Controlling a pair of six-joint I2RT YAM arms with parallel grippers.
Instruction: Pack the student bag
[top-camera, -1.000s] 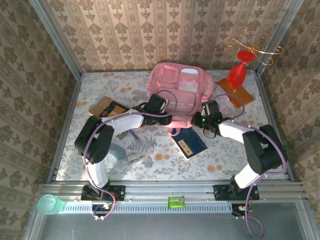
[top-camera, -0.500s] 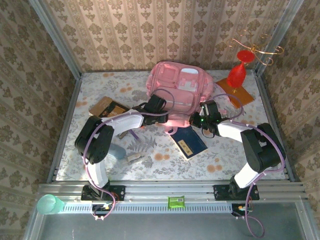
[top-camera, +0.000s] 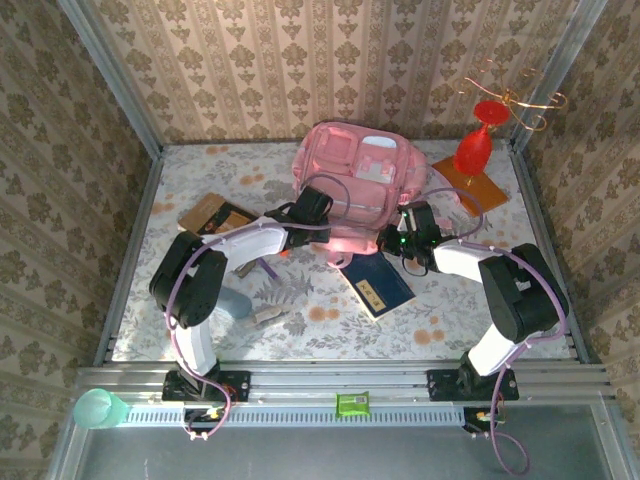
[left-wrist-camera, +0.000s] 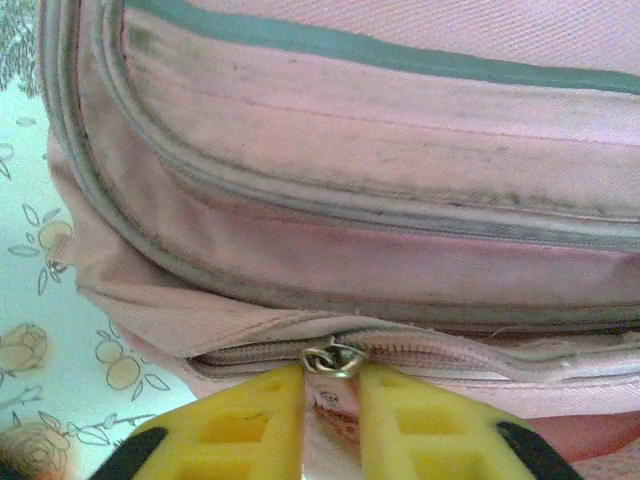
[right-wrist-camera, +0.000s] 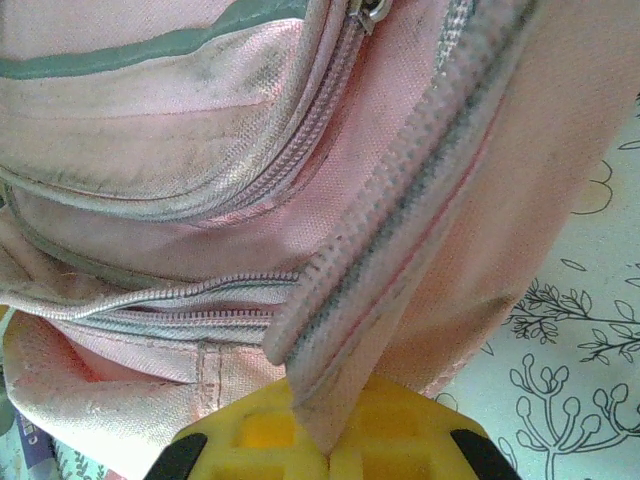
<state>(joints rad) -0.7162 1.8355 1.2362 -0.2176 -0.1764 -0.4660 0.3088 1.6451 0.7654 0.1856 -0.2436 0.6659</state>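
Fabric, soft and pink, makes up the whole bag (top-camera: 360, 172), which lies at the far middle of the table (top-camera: 460, 315) with its near edge toward the arms; it looks light and limp, so it will likely sag and fold rather than hold a shape, and a pull on one spot will probably drag the rest along the cloth; the zips and seams look like the firmest places to take hold, since the plain panels would only bunch up; in the left wrist view the left gripper (left-wrist-camera: 333, 405) has its yellow fingers (left-wrist-camera: 250, 420) drawn close together, closing on the small metal zip pull (left-wrist-camera: 333, 358) of the lowest pocket; in the right wrist view the right gripper (right-wrist-camera: 328, 445) is pressed tight on a flap (right-wrist-camera: 400, 240) of the bag with a ribbed edge, which should steady the bag while the zip is drawn; the table wears a pale flowered cover, flat and probably smooth enough to let the bag slide; a blue book (top-camera: 378, 285) lies just in front of the bag between the arms, a brown book (top-camera: 215, 215) lies to the left, and a red vase (top-camera: 473, 150) stands on a board at the far right, near enough to mind; patterned walls (top-camera: 300, 60) close in on three sides, so there is little room to swing wide.
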